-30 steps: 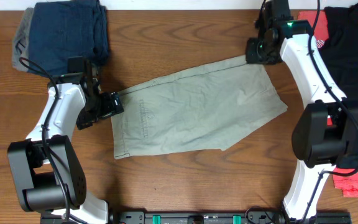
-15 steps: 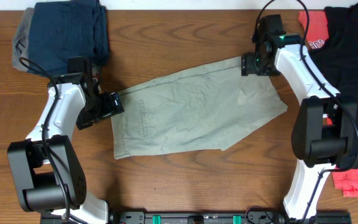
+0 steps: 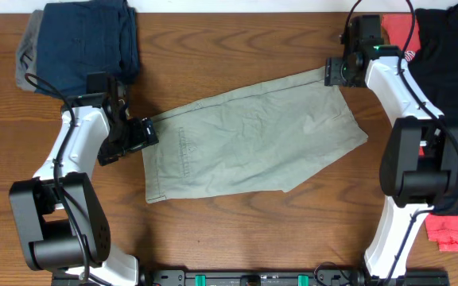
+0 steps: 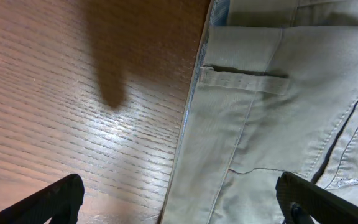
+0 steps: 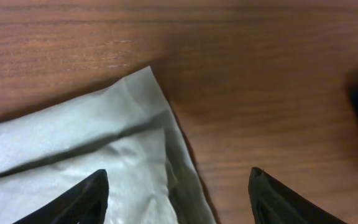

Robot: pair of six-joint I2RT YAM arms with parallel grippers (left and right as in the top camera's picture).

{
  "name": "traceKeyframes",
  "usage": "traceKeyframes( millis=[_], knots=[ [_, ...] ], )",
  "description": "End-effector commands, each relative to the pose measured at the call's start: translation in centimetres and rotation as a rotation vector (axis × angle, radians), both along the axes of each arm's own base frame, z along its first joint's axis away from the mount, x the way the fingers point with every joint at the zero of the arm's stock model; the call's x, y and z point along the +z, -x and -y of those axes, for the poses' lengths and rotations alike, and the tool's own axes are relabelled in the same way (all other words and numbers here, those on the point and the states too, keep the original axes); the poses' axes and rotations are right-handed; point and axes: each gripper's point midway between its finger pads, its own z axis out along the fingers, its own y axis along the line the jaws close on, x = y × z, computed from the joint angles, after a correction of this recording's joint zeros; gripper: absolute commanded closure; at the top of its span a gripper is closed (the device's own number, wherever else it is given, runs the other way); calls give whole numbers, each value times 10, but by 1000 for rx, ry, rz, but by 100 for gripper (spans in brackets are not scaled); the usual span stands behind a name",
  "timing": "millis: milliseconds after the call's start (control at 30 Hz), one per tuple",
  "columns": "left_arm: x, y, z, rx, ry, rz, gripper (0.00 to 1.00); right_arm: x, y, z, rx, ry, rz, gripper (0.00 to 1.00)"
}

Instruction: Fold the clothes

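Right hand [image 3: 336, 71], released, stands with its fingers spread at the far right corner of the khaki shorts [image 3: 253, 139], which lie flat and wrinkled, slanted across the middle of the wooden counter [image 3: 237, 32]. Left hand [image 3: 143, 133], likewise released (fingertips wide apart in its wrist view), sits at the shorts' left waistband edge, grasping nothing. Outward lie a folded navy garment [image 3: 86, 40] at far left and a black shirt [image 3: 452, 79] with a red shirt [image 3: 456, 234] at right.
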Motion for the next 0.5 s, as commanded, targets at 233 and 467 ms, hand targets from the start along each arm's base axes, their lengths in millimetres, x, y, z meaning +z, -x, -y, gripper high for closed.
traceKeyframes(
  millis=[233, 467],
  knots=[
    [-1, 2, 0, 12, 0, -7, 0, -30, -1, -21, 48, -63, -37, 43],
    [-1, 2, 0, 13, 0, -8, 0, -44, 3, -24, 54, -72, -68, 44]
  ],
)
